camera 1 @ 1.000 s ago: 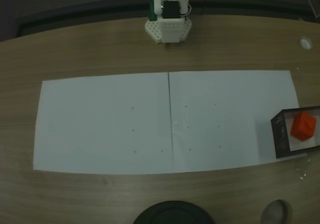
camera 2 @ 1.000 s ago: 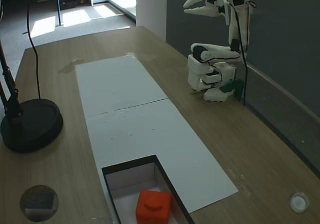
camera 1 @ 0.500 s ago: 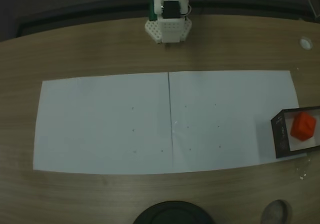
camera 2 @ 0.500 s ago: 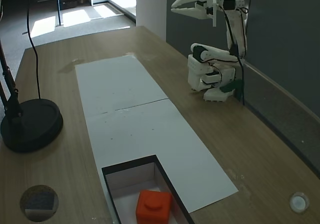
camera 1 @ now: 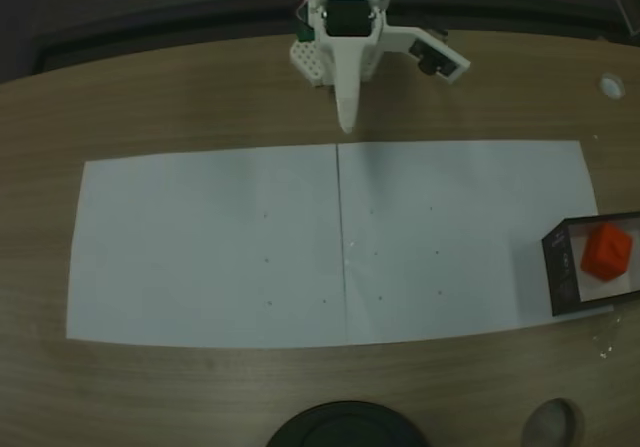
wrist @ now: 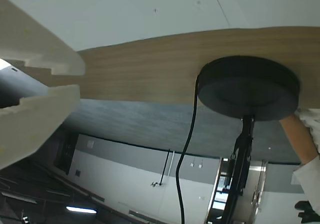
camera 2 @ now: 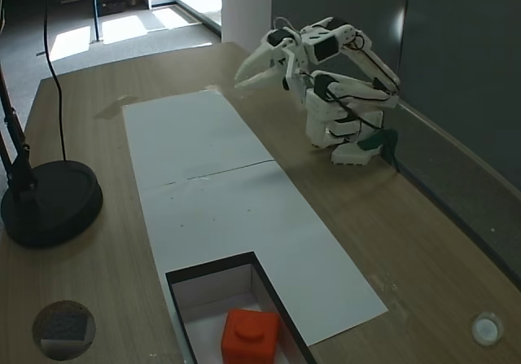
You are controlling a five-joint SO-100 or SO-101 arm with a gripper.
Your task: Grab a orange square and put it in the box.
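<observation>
We see the orange square [camera 1: 607, 251] lying inside the box [camera 1: 556, 267], which sits at the right edge of a fixed view, partly on the right end of the white paper sheets [camera 1: 220, 247] and partly cut off by the frame. In another fixed view the same orange square [camera 2: 250, 336] rests on the pale floor of the box [camera 2: 213, 267] at the near end of the paper [camera 2: 220, 209], its top face showing a raised mark. The white arm [camera 2: 338, 95] stands at the far side of the tabletop [camera 2: 407, 242], well apart from the box. Its gripper [camera 2: 252, 69] reaches out above the far edge of the paper, tips pointing forward and nearly level, fingers slightly apart with nothing between them. In the wrist view we find the two pale fingers [wrist: 35, 53] at the left with a narrow gap separating them. A round black lamp base [camera 2: 49, 205] sits on the wood to the left of the paper, and the wrist view shows the black base [wrist: 250, 88] with its cable, plus a person's sleeve [wrist: 310, 149] at the right edge
</observation>
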